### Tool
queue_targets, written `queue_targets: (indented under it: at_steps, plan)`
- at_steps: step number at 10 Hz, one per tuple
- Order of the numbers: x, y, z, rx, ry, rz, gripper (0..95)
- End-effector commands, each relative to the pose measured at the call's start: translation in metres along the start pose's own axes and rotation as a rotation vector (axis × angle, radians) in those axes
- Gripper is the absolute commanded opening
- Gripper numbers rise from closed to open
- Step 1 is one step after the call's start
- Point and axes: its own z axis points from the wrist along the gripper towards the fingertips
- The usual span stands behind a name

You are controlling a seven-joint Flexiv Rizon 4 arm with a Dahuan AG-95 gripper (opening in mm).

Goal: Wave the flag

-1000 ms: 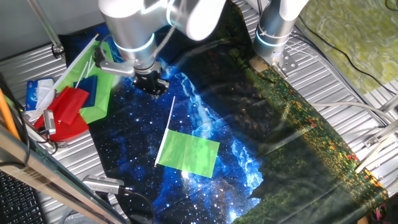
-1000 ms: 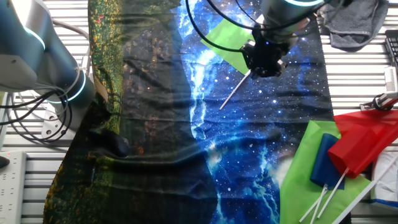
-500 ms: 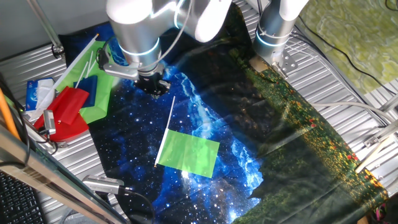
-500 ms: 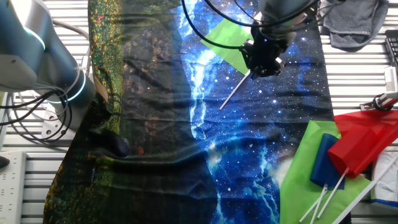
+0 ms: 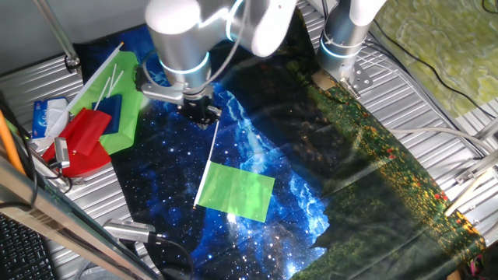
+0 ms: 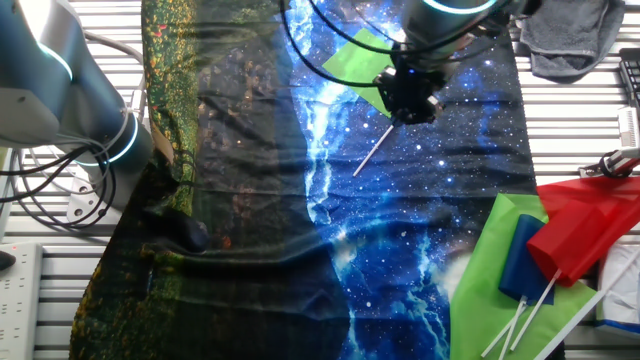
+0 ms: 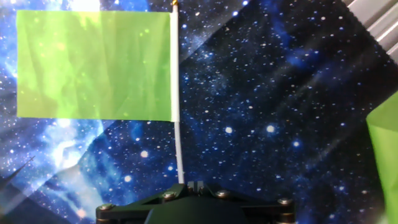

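From my console I see the flag (image 5: pixel 235 189) lying flat on the starry blue cloth (image 5: pixel 163 187), its bright green rectangle spread out and its thin white stick running up from the cloth part toward the gripper (image 5: pixel 201 113). In the other fixed view the flag (image 6: pixel 362 62) shows its green panel partly behind the hand, with the stick's free end poking out below the gripper (image 6: pixel 407 100) onto the blue fabric. In the hand view the flag (image 7: pixel 93 65) fills the upper left, and the stick comes straight down to the middle of the gripper's dark housing at the bottom edge; the fingertips themselves show closed there, but I cannot tell whether they touch the stick. The gripper hangs right over the bare end of the stick. Off to the side a pile of flags (image 5: pixel 97 124) in red, blue and green rests at the cloth's edge, well apart from the flag. A second arm's grey base (image 5: pixel 345 39) stands at the far side of the table.
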Motion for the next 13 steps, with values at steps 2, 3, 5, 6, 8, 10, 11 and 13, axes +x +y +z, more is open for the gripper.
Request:
queue_targets:
  at_steps: [2,3,5,6,8,10,11,13]
  plan:
    - [-0.008,0.003,0.019,-0.001,-0.009,-0.007,19.0]
    - [-0.009,0.003,0.025,0.000,-0.008,-0.010,19.0]
    - [-0.010,0.006,0.039,0.007,-0.007,-0.010,19.0]
    - [-0.011,0.007,0.045,0.011,-0.009,-0.012,19.0]
    - [-0.012,0.013,0.054,0.021,-0.008,-0.015,19.0]
    - [-0.012,0.016,0.056,0.028,-0.015,-0.015,19.0]
    - [-0.011,0.017,0.057,0.033,-0.020,-0.010,19.0]
    - [-0.011,0.018,0.057,0.035,-0.023,-0.011,19.0]
